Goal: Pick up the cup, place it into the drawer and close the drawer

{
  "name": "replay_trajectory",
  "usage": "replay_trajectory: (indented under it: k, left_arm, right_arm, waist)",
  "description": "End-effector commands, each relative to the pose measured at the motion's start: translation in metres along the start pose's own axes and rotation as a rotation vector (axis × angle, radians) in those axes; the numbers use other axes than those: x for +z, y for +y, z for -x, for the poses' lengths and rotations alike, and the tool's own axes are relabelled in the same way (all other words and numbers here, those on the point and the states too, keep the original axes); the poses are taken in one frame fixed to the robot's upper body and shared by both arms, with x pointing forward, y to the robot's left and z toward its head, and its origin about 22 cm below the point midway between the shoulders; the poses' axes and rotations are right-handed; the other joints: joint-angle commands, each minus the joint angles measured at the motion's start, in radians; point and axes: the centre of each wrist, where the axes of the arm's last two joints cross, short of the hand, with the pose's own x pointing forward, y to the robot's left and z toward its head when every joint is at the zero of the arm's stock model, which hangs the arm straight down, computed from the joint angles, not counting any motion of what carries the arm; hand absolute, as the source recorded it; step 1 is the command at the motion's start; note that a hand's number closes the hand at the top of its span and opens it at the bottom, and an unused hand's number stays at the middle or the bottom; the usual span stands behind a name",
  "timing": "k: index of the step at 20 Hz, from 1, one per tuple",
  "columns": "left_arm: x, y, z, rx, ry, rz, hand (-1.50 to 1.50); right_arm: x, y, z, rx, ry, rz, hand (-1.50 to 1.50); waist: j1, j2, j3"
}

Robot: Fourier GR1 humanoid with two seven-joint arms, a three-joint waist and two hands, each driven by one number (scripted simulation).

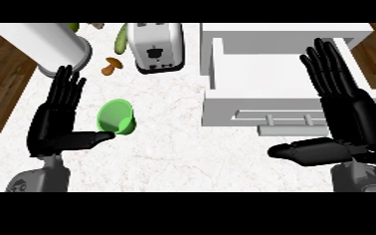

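Observation:
A green cup stands upright on the white counter, left of centre, its opening facing up. My left hand stands open just left of it, fingers straight up, thumb tip reaching under the cup's lower edge. The white drawer is pulled open at the right, its front panel with a handle facing me. My right hand is open over the drawer's right side, fingers straight, thumb pointing left below the drawer front.
A white toaster stands at the back centre. A brown mushroom and a green vegetable lie beside it. A white cylinder stands back left. Wooden floor shows beyond the counter's left edge.

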Motion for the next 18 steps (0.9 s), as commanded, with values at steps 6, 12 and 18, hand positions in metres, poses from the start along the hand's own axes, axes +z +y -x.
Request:
replay_trajectory:
  k: [6,12,18]
  left_arm:
    - [0.016,0.017,0.068,-0.046,0.094,-0.063,-1.50]
    - [0.029,0.044,0.094,-0.050,0.123,-0.084,-1.50]
    - [0.036,0.081,0.127,-0.059,0.124,-0.108,-1.50]
  right_arm:
    - [-0.002,-0.017,-0.015,0.015,-0.016,0.003,-1.50]
    - [-0.025,-0.010,-0.006,0.008,-0.037,0.015,-1.50]
    - [-0.014,-0.003,-0.019,0.010,-0.033,-0.005,-1.50]
  waist:
    - [-0.005,-0.001,0.000]
    - [0.002,0.000,0.000]
    - [-0.010,0.002,-0.001]
